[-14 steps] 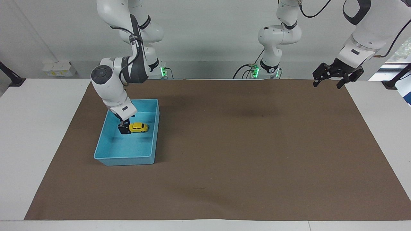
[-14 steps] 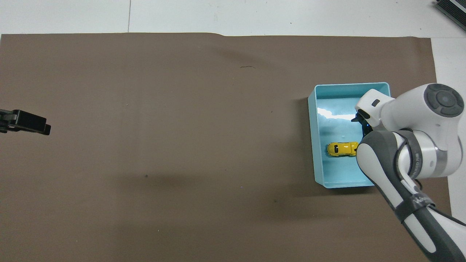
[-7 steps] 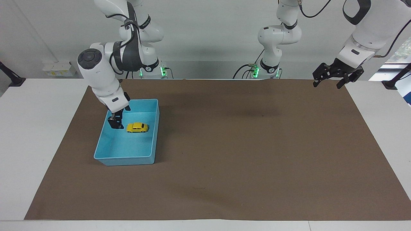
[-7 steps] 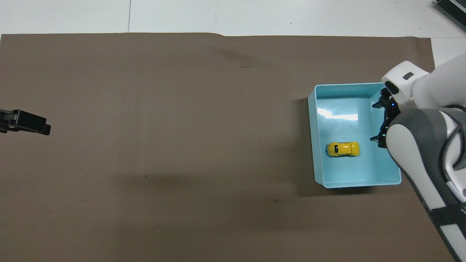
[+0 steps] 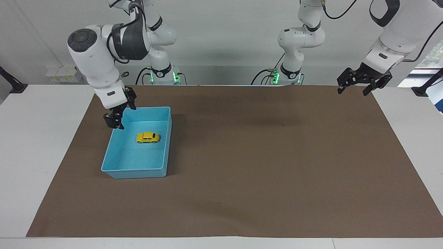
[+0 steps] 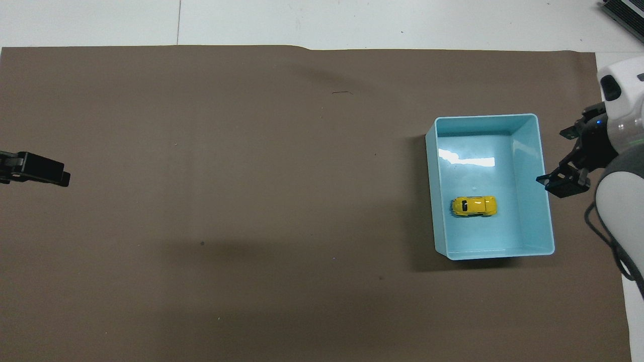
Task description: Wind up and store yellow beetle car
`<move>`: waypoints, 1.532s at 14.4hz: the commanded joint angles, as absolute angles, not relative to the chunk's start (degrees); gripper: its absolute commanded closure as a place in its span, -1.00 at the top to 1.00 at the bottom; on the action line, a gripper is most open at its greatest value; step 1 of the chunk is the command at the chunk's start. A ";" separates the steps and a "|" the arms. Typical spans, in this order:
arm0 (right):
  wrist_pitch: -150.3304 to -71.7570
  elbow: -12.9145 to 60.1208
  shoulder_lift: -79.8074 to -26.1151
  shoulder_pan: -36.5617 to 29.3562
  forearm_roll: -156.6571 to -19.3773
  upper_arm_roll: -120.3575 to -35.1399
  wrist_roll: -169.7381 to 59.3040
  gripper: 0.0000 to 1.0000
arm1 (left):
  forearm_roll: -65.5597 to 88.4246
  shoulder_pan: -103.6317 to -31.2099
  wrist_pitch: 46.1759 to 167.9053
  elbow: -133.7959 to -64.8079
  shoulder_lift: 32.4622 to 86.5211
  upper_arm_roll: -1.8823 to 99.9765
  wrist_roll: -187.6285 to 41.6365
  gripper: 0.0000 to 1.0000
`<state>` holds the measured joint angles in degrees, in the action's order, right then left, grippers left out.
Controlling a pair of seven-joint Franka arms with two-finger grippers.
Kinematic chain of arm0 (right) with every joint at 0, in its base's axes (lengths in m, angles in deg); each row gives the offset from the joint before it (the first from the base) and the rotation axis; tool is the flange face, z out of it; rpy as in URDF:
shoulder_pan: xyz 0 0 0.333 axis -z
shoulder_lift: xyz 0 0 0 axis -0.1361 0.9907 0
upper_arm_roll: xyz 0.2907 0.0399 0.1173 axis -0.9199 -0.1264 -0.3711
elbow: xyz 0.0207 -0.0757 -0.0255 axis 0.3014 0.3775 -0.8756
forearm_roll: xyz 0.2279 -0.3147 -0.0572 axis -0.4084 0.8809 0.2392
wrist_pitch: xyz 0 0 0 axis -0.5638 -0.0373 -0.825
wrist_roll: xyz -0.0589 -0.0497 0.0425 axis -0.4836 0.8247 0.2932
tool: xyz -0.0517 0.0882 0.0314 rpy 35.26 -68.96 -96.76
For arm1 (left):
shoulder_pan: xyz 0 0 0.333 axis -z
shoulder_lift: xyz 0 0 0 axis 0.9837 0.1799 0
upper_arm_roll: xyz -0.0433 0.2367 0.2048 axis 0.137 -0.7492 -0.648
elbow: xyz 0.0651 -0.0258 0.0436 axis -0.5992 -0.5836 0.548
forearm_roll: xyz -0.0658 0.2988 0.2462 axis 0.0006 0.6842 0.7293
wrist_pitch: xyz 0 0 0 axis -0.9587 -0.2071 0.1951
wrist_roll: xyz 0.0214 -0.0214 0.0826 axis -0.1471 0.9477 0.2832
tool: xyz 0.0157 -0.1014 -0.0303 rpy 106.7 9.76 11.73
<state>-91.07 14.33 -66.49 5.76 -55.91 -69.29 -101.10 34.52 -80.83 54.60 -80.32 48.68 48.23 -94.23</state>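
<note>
The yellow beetle car (image 5: 148,137) (image 6: 474,206) rests on its wheels on the floor of the light blue bin (image 5: 138,173) (image 6: 483,116), with nothing touching it. My right gripper (image 5: 121,114) (image 6: 561,158) hangs open and empty in the air over the bin's rim at the right arm's end of the table, clear of the car. At the left arm's end my left gripper (image 5: 353,90) (image 6: 55,173) waits, open and empty, raised over the edge of the mat.
A brown mat (image 5: 259,155) (image 6: 251,176) covers most of the white table. The bin stands on it toward the right arm's end. Nothing else lies on the mat.
My right gripper has lifted out of the bin, from right beside the car, toward the right arm's end of the table. The car has stayed in place. The left arm has not moved.
</note>
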 commanded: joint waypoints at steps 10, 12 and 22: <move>-80.46 2.91 -65.49 6.50 -58.82 -69.67 -49.09 1.00 | 33.67 -81.75 53.47 -79.75 48.29 48.66 -94.15 1.00; -80.54 2.64 -65.49 6.59 -59.01 -69.58 -48.54 1.00 | 33.67 -81.75 53.47 -79.75 48.38 48.66 -94.15 1.00; -83.27 3.17 -66.19 6.33 -60.94 -69.58 -44.58 1.00 | 33.67 -81.75 53.47 -79.75 48.38 48.66 -94.15 1.00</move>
<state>-82.71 3.64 -66.37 5.91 -59.42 -69.29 -46.07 34.52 -80.83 54.60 -80.32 48.68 48.23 -94.23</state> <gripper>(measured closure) 0.000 0.000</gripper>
